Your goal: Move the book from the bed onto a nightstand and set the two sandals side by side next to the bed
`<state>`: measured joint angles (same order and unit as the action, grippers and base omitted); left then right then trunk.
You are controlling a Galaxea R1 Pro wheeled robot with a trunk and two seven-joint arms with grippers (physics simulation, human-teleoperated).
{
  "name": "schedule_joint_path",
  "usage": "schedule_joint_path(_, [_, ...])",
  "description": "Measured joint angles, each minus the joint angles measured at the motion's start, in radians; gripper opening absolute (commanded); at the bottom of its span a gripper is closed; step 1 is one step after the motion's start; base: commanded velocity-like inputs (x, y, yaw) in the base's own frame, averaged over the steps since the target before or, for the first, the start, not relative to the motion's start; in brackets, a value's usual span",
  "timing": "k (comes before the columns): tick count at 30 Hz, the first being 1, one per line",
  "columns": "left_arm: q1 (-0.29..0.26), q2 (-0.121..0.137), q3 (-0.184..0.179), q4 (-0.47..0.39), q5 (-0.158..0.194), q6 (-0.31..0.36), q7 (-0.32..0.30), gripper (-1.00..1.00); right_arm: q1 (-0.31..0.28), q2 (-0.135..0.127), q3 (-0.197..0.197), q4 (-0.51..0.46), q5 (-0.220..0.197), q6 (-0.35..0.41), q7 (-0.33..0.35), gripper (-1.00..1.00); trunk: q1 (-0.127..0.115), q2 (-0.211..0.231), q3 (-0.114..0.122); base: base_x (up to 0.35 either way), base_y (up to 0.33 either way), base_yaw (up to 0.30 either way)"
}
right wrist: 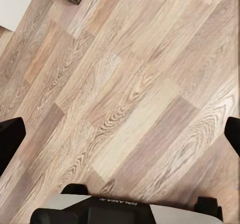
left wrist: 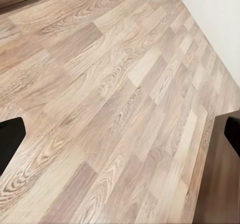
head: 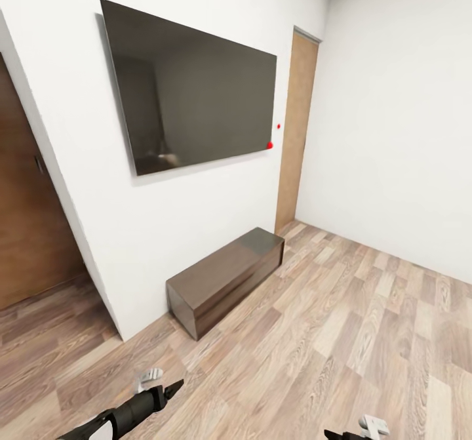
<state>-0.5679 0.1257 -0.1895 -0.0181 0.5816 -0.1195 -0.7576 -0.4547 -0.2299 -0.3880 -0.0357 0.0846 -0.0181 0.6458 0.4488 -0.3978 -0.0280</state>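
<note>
- Head view: white wall (head: 196, 230) carries a dark wall-mounted screen (head: 193, 92); a low dark-brown cabinet (head: 226, 276) stands on the wood-plank floor (head: 341, 335) against that wall.
- A light-wood door (head: 296, 132) is at the corner; a darker door (head: 26, 230) is at the left.
- Left gripper (left wrist: 120, 136): fingers (left wrist: 10, 141) wide apart, over bare floor.
- Right gripper (right wrist: 120, 134): fingers (right wrist: 11, 139) wide apart, over bare floor.
- Book, bed, sandals: location cannot be told from these views.
</note>
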Motion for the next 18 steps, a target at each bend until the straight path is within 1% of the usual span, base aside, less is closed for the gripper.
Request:
schedule_joint_path(3, [0.0, 0.0, 0.0, 0.0, 0.0, 0.0, 0.0, 1.0, 0.0, 0.0, 0.0, 0.0, 0.0, 0.0, 0.0, 1.0, 0.0, 0.0, 0.0, 0.306, -0.11, -0.04])
schedule_joint_path(6, [0.0, 0.0, 0.0, 0.0, 0.0, 0.0, 0.0, 1.0, 0.0, 0.0, 0.0, 0.0, 0.0, 0.0, 0.001, 1.0, 0.0, 0.0, -0.002, 0.224, -0.034, -0.162])
schedule_joint_path(18, [0.0, 0.0, 0.0, 0.0, 0.0, 0.0, 0.0, 1.0, 0.0, 0.0, 0.0, -0.001, -0.001, 0.0, 0.003, 1.0, 0.0, 0.0, -0.008, 0.02, -0.003, -0.26])
